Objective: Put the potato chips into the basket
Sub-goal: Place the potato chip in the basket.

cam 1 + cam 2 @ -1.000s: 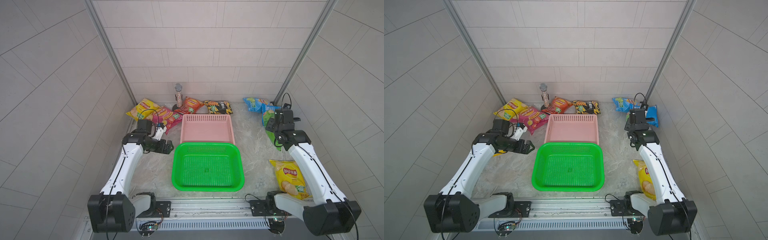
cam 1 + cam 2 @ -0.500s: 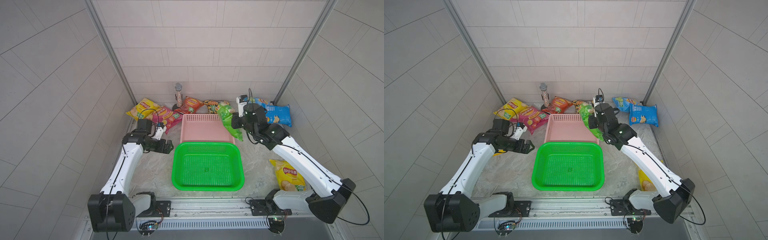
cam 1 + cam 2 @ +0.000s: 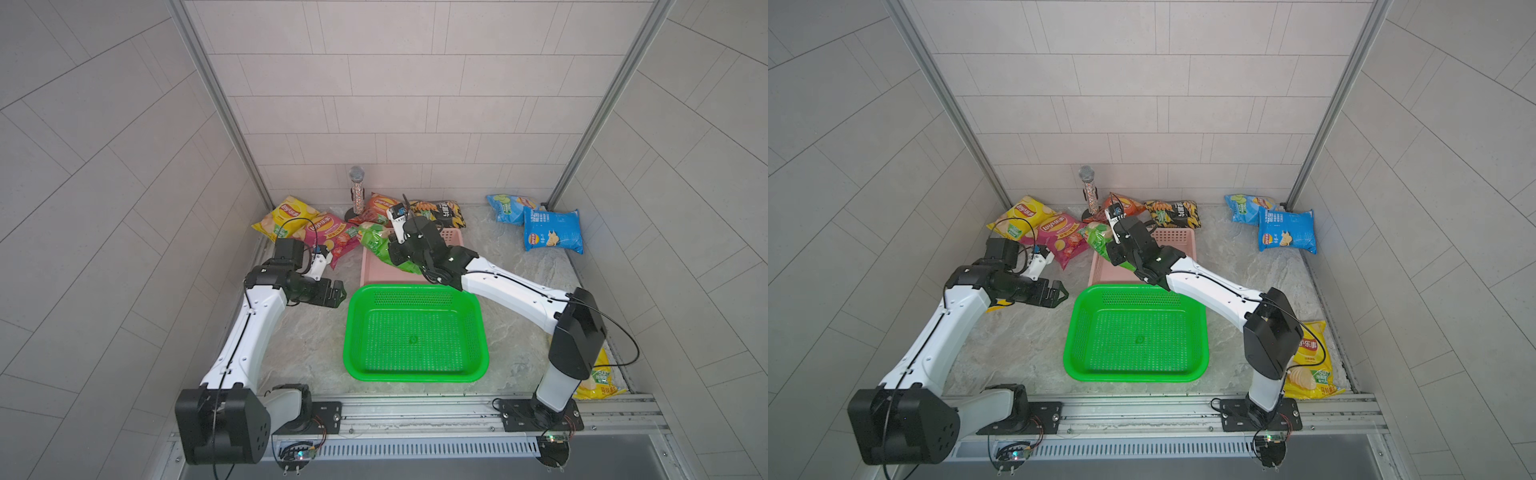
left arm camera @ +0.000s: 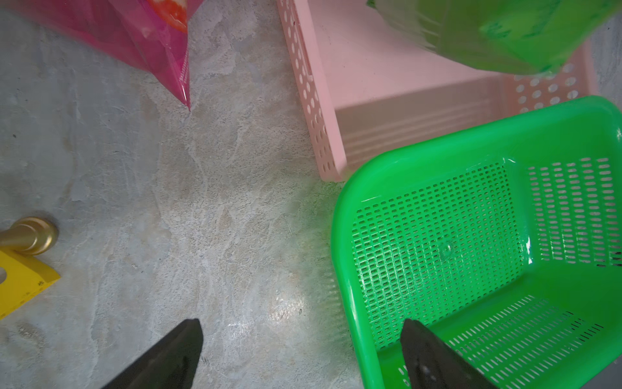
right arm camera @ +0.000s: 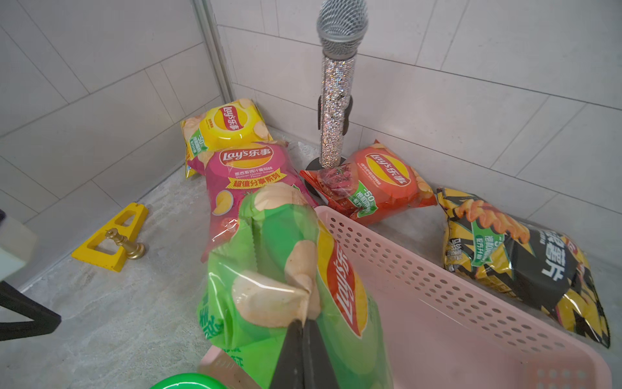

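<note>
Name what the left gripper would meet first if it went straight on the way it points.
Probably the green basket rim, just ahead of the left gripper; height is hard to judge.

both top views look steeply down from the near edge over the whole tabletop [image 3: 307, 332]; close wrist views share the pink basket [image 4: 313, 101].

Left gripper [image 3: 338, 292] wide; right gripper [image 5: 304, 328] tight.

green basket [image 3: 415, 375] open above, mic [image 3: 356, 195] by red bag [image 3: 380, 208], floor [image 3: 307, 340] prob. free
</note>
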Available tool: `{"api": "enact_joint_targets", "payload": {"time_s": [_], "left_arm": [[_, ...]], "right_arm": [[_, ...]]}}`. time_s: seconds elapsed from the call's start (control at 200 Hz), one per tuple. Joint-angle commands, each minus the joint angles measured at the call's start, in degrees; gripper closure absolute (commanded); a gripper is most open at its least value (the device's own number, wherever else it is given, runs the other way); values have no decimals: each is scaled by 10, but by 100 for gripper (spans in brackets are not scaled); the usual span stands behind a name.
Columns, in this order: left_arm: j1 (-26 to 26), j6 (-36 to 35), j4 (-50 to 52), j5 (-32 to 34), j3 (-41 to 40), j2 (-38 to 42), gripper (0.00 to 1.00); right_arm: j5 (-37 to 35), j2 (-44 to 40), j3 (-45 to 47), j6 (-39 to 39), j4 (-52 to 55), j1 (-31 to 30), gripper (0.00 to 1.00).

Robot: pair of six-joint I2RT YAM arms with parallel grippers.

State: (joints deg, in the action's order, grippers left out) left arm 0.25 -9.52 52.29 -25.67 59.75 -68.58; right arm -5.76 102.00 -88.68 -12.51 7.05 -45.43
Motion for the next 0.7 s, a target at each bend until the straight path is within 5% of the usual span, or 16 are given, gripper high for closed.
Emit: {"api": "enact_joint_targets", "payload": {"time_s": [0.0, 0.32, 0.696], "left_arm": [[3, -7, 2, 4, -2, 10, 1], [3, -7, 1, 4, -2, 13, 1], [3, -6, 1, 6, -3, 16, 1]], "right_arm": [[-13, 7, -31, 63, -24, -3, 100], [-73, 48, -31, 79, -64, -2, 100], [-217, 79, -61, -42, -62, -2, 100]]}}
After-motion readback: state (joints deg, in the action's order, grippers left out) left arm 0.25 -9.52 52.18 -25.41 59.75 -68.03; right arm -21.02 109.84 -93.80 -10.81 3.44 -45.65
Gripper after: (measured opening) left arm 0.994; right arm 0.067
